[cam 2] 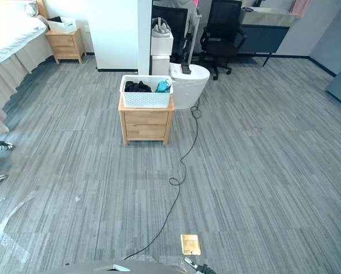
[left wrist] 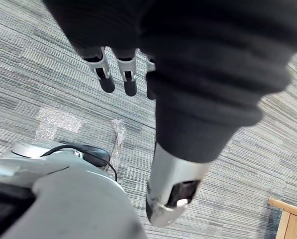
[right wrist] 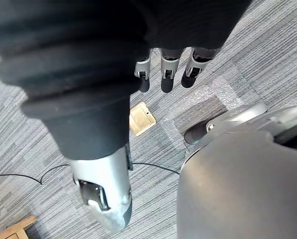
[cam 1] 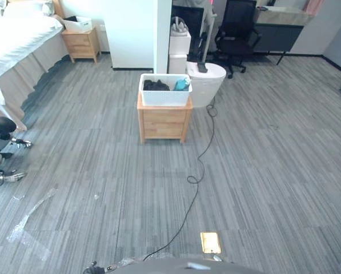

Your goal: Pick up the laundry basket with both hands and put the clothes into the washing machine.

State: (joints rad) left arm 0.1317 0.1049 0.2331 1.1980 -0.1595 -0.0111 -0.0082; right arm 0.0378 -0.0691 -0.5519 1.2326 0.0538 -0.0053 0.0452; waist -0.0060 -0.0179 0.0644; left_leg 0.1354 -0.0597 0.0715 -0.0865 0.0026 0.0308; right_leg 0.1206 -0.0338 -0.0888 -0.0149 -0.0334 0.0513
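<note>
On top of a wooden cabinet point(cam 1: 164, 123), well ahead across the room: white laundry basket point(cam 1: 165, 96) with dark clothes point(cam 1: 156, 85) inside. Judged light and stiff-walled, load soft and loose; best gripped under the rim at both short ends and kept level. Left hand point(left wrist: 128, 77) and right hand point(right wrist: 165, 74) hanging empty, fingers straight, slightly apart. Underfoot, grey striped carpet point(cam 1: 261, 171); bed point(cam 1: 16, 40) at left, white rounded appliance point(cam 1: 211, 80) just behind the basket.

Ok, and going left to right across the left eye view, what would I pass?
bed → nightstand → laundry basket on its wooden cabinet → office chair
</note>
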